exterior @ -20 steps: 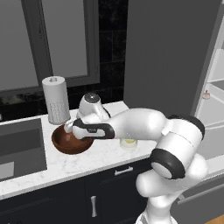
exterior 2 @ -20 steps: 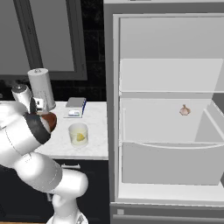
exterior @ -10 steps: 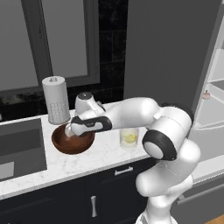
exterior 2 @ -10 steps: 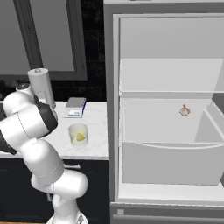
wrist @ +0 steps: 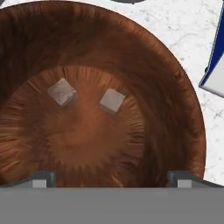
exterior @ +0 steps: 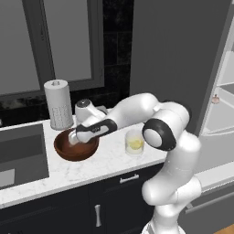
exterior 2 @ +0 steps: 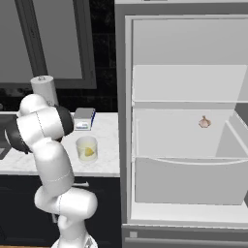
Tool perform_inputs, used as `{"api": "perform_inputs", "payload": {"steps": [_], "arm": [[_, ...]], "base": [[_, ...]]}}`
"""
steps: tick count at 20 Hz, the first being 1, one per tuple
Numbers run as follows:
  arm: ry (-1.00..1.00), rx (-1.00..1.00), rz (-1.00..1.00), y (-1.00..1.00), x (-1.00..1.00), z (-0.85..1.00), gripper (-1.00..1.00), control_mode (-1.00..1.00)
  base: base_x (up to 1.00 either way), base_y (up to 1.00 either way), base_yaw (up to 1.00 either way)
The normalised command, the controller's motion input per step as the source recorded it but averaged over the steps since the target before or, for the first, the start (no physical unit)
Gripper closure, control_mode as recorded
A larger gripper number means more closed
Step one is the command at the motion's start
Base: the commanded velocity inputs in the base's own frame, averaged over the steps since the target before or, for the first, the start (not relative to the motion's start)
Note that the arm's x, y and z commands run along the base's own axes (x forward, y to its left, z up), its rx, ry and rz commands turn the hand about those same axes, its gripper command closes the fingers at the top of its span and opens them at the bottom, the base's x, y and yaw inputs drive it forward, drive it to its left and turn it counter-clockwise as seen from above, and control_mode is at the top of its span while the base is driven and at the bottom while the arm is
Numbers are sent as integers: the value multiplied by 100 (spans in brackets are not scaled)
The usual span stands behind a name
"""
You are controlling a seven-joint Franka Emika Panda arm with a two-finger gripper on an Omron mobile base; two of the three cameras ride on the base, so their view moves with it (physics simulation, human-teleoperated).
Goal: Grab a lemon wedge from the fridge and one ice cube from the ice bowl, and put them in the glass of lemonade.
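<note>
1. Left base view: the gripper (exterior: pixel 73 136) dips into the ice bowl (exterior: pixel 76 146) on the counter (exterior: pixel 107 160), beside the paper-towel roll (exterior: pixel 59 104). The glass of lemonade (exterior: pixel 135 142) stands near, with a yellow piece inside.
2. Right base view: the fridge (exterior 2: pixel 181 116) is open; a small tan bulb (exterior 2: pixel 205 122) sits on a shelf. The lemon wedge (exterior 2: pixel 89 151) is already in the glass, so that part looks done.
3. Hand view: the fingers (wrist: pixel 40 178) are spread wide and empty above 2 ice cubes (wrist: pixel 112 100). Picking 1 cube and dropping it in the glass remains.
</note>
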Motion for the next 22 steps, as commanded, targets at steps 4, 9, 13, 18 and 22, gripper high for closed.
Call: {"api": "perform_inputs", "payload": {"steps": [4,9,13,18,22], "arm": [[4,-5,0,15,23,-22,-100,-100],[1,-1,0,20,26,-15,-100,-100],[0,0,0,9,23,-30,-100,-100],[0,-1,1,2,32,-44,-100,-100],[-2,0,0,0,28,-30,-100,-100]], "base": [[0,0,0],[0,0,0],[0,0,0],[0,0,0],[0,0,0]]}}
